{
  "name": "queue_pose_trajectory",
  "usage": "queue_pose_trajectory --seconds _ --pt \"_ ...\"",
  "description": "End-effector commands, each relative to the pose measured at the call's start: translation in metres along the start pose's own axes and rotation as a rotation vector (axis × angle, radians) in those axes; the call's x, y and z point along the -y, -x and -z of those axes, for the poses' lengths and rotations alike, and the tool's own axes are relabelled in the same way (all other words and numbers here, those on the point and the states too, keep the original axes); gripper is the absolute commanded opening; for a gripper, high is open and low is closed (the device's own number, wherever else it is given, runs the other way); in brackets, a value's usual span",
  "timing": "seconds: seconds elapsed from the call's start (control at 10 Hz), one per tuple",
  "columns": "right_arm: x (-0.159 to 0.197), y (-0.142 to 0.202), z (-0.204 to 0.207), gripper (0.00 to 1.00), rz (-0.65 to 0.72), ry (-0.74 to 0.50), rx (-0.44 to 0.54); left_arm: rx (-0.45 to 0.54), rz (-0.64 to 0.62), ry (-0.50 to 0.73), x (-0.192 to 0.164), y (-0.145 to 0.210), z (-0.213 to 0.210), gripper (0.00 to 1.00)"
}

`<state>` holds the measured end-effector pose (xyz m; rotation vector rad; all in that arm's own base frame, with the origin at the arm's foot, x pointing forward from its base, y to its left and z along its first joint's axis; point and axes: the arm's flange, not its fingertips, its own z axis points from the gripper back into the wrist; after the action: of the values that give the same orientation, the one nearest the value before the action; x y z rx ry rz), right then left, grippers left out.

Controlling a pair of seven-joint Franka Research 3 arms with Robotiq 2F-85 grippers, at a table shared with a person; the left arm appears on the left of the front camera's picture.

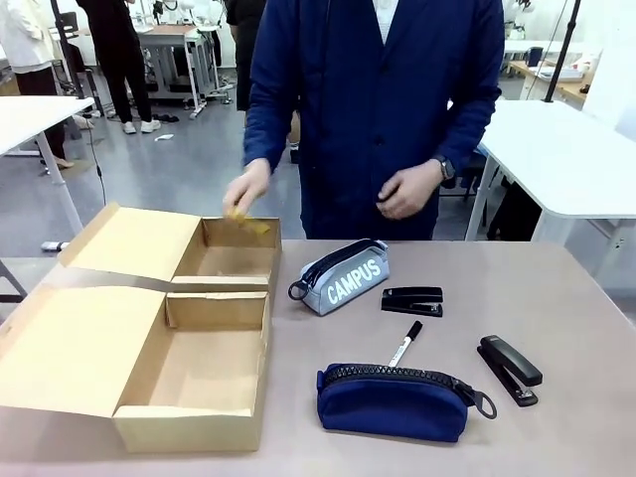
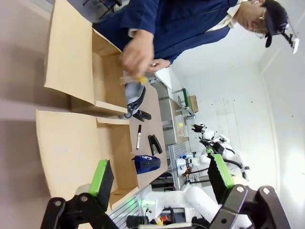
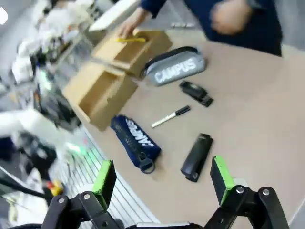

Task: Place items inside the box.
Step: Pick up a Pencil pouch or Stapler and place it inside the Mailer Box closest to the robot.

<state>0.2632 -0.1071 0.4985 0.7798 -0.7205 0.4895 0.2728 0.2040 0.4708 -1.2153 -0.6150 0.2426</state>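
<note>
Grippers: your left gripper (image 2: 159, 160), right gripper (image 3: 162, 161) gape empty.
Person's hand (image 1: 245, 189): with yellow tool (image 1: 248, 221) over box (image 1: 189, 427), upper left.

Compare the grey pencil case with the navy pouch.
The grey pencil case lies nearer the person than the navy pouch. The pencil case's pull ring points toward the box, the pouch's away from it. Both lie on the table, outside the box.

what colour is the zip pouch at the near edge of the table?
Navy blue. The zip pouch shows best in the front view.
</note>
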Motion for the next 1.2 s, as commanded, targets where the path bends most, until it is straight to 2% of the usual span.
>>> queue_pose_trajectory --seconds 0.0,0.1,0.2,0.4,0.5,0.6,0.8,0.9,1.0,1.1 --pt "-0.03 -0.018 0.092 1.0 -0.231 -0.048 -0.192 0.014 0.019 0.026 0.001 -0.001 0.001 1.0" --pt "-0.042 -0.019 0.11 1.0 -0.217 -0.008 -0.245 0.014 0.019 0.026 0.001 -0.001 0.001 1.0" --pt "-0.023 -0.022 0.051 1.0 -0.107 -0.031 -0.129 0.014 0.019 0.026 0.001 -0.001 0.001 1.0" --pt "-0.023 -0.022 0.051 1.0 -0.107 -0.031 -0.129 0.014 0.019 0.026 0.001 -0.001 0.001 1.0" --pt "-0.038 -0.031 0.086 1.0 -0.157 -0.032 -0.209 0.014 0.019 0.026 0.001 -0.001 0.001 1.0" --pt "-0.046 -0.04 0.106 1.0 -0.415 -0.05 -0.335 0.014 0.019 0.026 0.001 -0.001 0.001 1.0" --pt "-0.046 -0.09 0.168 1.0 -0.724 -0.04 -0.466 0.014 0.019 0.026 0.001 -0.001 0.001 1.0" --pt "-0.047 -0.107 0.199 1.0 -0.889 -0.103 -0.477 0.014 0.019 0.026 0.001 -0.001 0.001 1.0" --pt "-0.049 -0.119 0.232 1.0 -0.983 -0.052 -0.525 0.014 0.019 0.026 0.001 -0.001 0.001 1.0" --pt "-0.057 -0.126 0.262 1.0 -1.098 -0.047 -0.511 0.014 0.019 0.026 0.001 -0.001 0.001 1.0"
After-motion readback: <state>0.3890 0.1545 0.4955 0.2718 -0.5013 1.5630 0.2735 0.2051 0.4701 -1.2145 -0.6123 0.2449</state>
